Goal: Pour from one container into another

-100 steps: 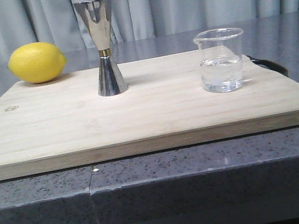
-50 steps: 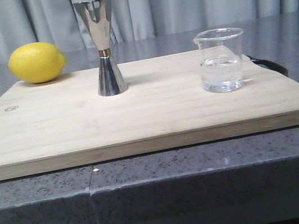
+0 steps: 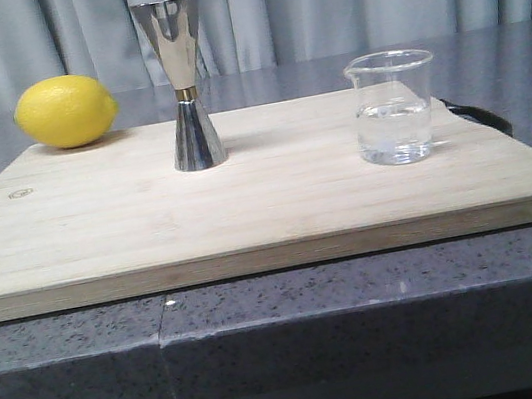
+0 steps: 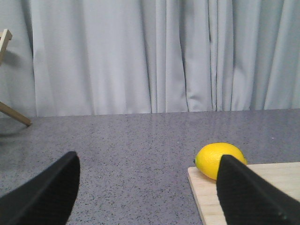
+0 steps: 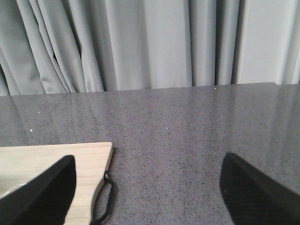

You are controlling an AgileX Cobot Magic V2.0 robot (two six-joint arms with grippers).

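Beaker: the small clear glass beaker (image 3: pixel 393 106) stands upright on the cutting board (image 3: pixel 246 203), well to the right of the jigger, partly filled with clear liquid. Its pouring lip faces the jigger, which likely suits a tilt in that direction.
Jigger: the steel jigger (image 3: pixel 186 83) stands upright on its lower cone near the board's far edge, its open upper cone facing up and ready to receive.
Lemon: the lemon (image 3: pixel 66 111) lies left of the jigger at the board's far left corner, clear of the path between the two vessels.
Board: it rests flat on the grey speckled surface (image 3: pixel 364 305); a dark loop shows at its right end, beyond the beaker.
Left claw: the left claw (image 4: pixel 145 197) is spread wide and holds nothing; it looks over the surface toward the lemon, well away from the jigger.
Right claw: the right claw (image 5: pixel 145 197) is also wide apart and empty, near the board's right end.
Stage: nothing is grasped yet, so the pour appears not to have begun.
Next move: the right claw seems better placed to take the beaker.
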